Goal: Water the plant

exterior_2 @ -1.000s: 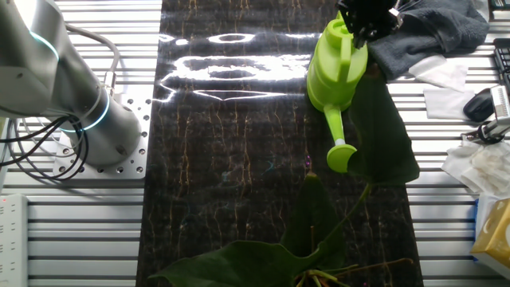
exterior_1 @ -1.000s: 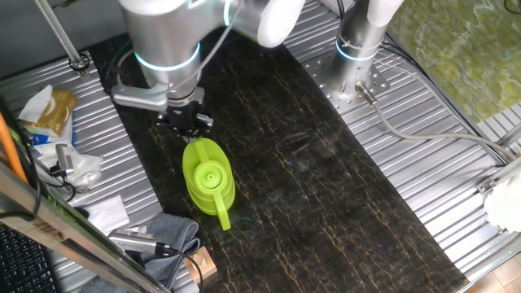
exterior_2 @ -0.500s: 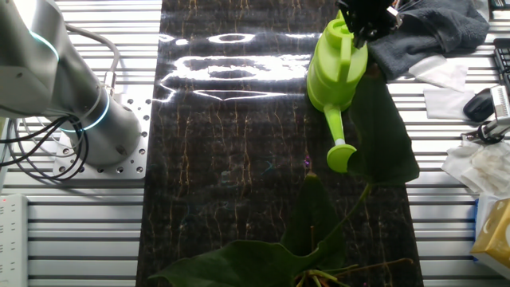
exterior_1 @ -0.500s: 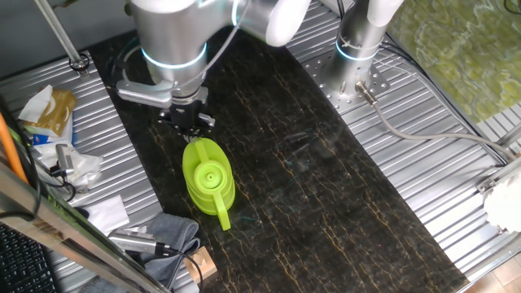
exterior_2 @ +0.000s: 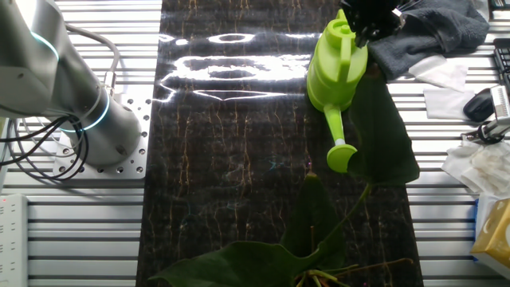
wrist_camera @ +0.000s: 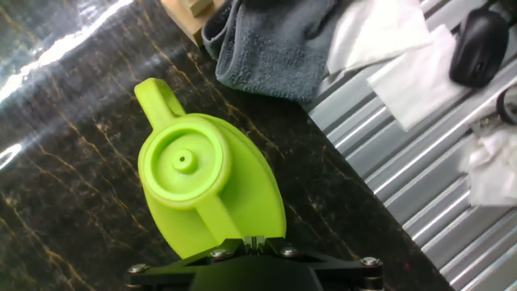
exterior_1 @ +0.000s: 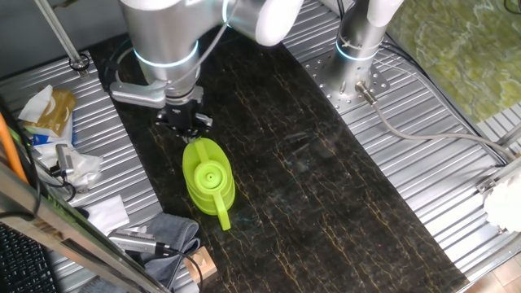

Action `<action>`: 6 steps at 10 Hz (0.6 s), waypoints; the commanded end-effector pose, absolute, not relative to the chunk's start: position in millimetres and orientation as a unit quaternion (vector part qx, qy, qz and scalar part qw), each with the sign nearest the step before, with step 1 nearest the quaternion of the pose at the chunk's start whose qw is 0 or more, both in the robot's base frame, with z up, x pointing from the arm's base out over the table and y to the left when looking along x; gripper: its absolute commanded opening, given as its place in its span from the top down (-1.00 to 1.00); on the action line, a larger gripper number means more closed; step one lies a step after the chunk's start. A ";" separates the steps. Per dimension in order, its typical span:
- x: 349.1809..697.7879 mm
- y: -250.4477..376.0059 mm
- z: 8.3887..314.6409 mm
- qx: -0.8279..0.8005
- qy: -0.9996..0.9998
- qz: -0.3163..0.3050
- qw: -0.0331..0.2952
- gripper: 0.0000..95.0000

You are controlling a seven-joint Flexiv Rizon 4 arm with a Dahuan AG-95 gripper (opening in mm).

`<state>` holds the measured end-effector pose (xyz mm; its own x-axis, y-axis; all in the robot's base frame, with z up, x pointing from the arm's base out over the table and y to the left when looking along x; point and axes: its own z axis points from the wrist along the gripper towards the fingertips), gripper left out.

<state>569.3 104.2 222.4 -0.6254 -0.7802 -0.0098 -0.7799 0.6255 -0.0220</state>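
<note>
The lime-green watering can (exterior_1: 208, 175) stands upright on the dark marbled mat, its spout (exterior_2: 341, 147) pointing toward the plant. Of the plant I see only broad dark green leaves (exterior_2: 239, 263) at the near edge of the other fixed view, and one leaf (exterior_2: 386, 135) right beside the spout; the pot is out of view. My gripper (exterior_1: 192, 124) sits at the spout end of the can's handle (wrist_camera: 212, 220). In the hand view (wrist_camera: 254, 241) the jaws stand together with only a thin seam. I cannot tell whether they pinch the handle.
A grey towel (wrist_camera: 271, 44) and a wooden block (exterior_1: 201, 264) lie just beyond the can's handle side. White paper (wrist_camera: 388, 48), a black mouse (wrist_camera: 479, 44) and bags (exterior_1: 49, 110) clutter the ribbed metal table. A second arm's base (exterior_1: 356, 77) stands at the mat's far edge.
The arm shifted slightly right half a second ago and is back where it was. The fingertips and the watering can have stayed in place.
</note>
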 end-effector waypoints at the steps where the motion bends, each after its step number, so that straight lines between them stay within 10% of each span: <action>1: 568.7 104.2 222.4 -0.377 0.926 -0.022 0.002 1.00; 6: 568.7 104.2 222.4 -0.371 0.929 -0.020 0.004 1.00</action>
